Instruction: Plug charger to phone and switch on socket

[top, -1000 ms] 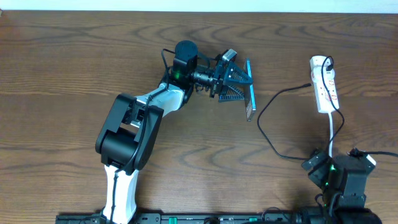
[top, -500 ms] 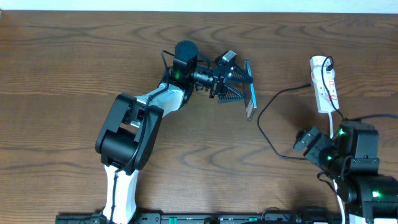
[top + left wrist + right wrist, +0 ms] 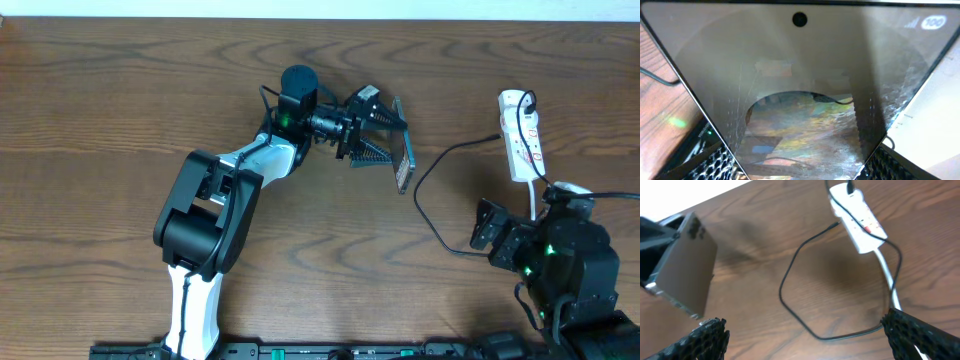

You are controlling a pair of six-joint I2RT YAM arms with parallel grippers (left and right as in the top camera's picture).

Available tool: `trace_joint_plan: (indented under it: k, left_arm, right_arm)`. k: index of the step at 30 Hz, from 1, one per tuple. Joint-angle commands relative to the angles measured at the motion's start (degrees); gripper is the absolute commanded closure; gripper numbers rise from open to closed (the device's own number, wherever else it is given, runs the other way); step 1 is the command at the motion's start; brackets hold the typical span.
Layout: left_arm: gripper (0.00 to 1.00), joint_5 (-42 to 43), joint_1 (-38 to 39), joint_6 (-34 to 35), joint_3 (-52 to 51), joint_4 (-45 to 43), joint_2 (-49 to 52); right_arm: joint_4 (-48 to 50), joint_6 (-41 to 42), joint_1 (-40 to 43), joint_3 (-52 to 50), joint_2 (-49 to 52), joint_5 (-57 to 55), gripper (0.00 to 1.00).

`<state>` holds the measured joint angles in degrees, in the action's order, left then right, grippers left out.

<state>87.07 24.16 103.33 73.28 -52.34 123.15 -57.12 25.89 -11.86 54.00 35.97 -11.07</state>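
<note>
The left fingers [image 3: 386,118] pinch the phone [image 3: 404,172] by its two long sides and hold it on edge, slightly tilted. Its lower end is clear of the counter [image 3: 120,120]. In the left wrist view the lit screen fills the frame, with the camera hole at 12 o'clock, a battery badge reading 100 at 1 o'clock, and the meshed fingers at 7 and 5 o'clock. The phone sits just toward 1 o'clock of the counter's centre, and the left arm [image 3: 205,215] reaches it from 7 o'clock.

The right fingers [image 3: 702,340] are spread wide with nothing between them. They hover at about 4 o'clock on the counter, aimed roughly toward 10 o'clock.

Between the two lies the charger [image 3: 417,195], a thin black cable in a loose loop. One end rests just beside the socket [image 3: 522,135] on its 9 o'clock side, and the other joins the socket's 12 o'clock end. The socket lies at 2 o'clock, lengthwise from 12 to 6. Its white cord [image 3: 538,205] leaves the 6 o'clock end toward the right arm [image 3: 565,275].
</note>
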Motion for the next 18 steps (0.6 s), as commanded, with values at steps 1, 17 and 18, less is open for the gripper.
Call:
trace_joint_plan:
  k: [1,17,18]
  left_arm:
    - [0.37,0.35,0.00,2.36,0.68,-0.55,-0.17]
    - [0.37,0.37,0.00,3.48,0.68,-1.01,-0.17]
    - [0.37,0.37,0.00,3.48,0.68,-1.01,-0.17]
  right_arm:
    - [0.11,4.94,-2.93,-2.21,-0.07,-10.84,0.01]
    - [13.88,-6.16,-4.33,-5.81,0.04,16.37,0.01]
    - [14.51,-6.95,-4.33,-5.81,0.07,18.51,0.01]
